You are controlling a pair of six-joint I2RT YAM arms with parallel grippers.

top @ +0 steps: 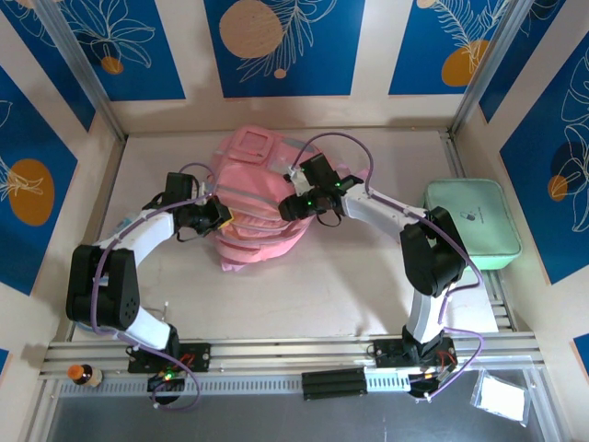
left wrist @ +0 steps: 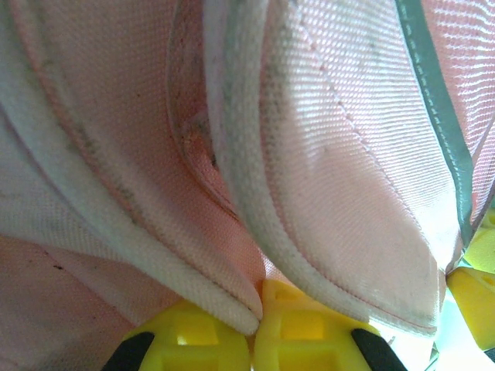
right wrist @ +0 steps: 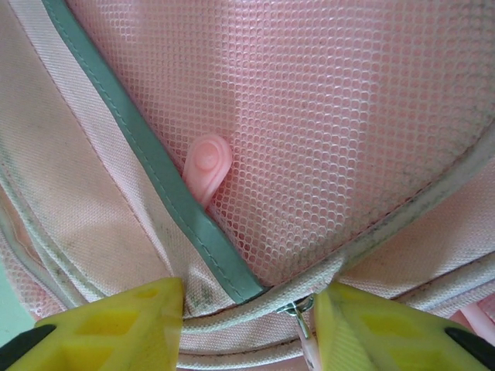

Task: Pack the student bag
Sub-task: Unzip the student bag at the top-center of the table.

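Observation:
The student bag, a soft pink backpack with grey trim, lies in the middle of the table. My left gripper is at its left edge. In the left wrist view the yellow fingers are closed together, and my left gripper is shut on a fold of the bag's pink fabric. My right gripper sits on the bag's right side. My right gripper is open, its fingers astride a piped seam, with the metal zip slider against the right finger. A pink rubber tab pokes out beside the mesh pocket.
A flat mint-green case lies at the right edge of the table. A white packet lies off the table at the front right, and a small orange-capped bottle at the front left. Walls close the table in on three sides.

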